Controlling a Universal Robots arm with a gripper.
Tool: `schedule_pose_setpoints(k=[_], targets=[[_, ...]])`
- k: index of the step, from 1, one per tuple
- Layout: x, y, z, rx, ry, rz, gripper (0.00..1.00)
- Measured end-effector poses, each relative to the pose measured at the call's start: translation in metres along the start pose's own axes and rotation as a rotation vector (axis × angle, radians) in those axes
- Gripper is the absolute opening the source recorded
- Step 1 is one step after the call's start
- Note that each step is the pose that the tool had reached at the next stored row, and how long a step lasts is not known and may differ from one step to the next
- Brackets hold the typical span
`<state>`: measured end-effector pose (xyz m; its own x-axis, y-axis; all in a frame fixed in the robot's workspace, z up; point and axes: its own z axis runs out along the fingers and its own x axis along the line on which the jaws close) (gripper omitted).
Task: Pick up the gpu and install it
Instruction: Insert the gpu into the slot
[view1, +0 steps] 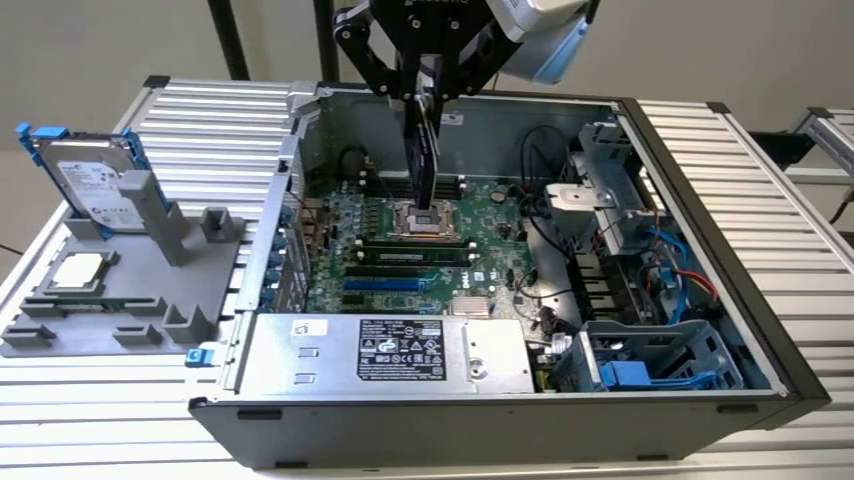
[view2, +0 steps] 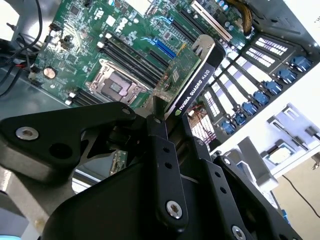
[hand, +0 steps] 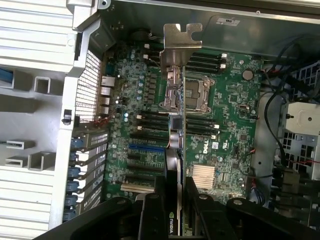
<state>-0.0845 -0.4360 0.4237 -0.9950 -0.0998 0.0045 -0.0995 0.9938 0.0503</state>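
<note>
The gpu (view1: 424, 150) hangs edge-down inside the open computer case (view1: 694, 250), pinched by my gripper (view1: 427, 85), which is shut on its upper edge. In the exterior view its lower end sits over the processor socket (view1: 430, 222) of the green motherboard (view1: 387, 255), clear of the board. In the second wrist view the gpu (view2: 192, 82) shows its green board, black cooler edge and silver bracket (view2: 202, 46) beyond the black fingers (view2: 161, 145). In the first wrist view the gpu (hand: 175, 142) appears edge-on, with its bracket (hand: 180, 45) farthest from the gripper (hand: 176, 212). The blue expansion slot (hand: 145, 147) lies beside the card.
A grey fixture (view1: 120, 300) at the exterior view's left holds a silver hard drive in a blue frame (view1: 94, 185) and a processor chip (view1: 78, 270). In the case, the power supply (view1: 387, 350) is at the front, with the drive cage (view1: 641, 365) and cables (view1: 674, 275) on the exterior view's right.
</note>
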Motion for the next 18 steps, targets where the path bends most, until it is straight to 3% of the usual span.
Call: schedule_pose_setpoints(k=[10,18], targets=[[0.0,0.0001,0.0,0.0,0.0,-0.001,0.0],[0.0,0.0001,0.0,0.0002,0.0016,-0.031,0.0]])
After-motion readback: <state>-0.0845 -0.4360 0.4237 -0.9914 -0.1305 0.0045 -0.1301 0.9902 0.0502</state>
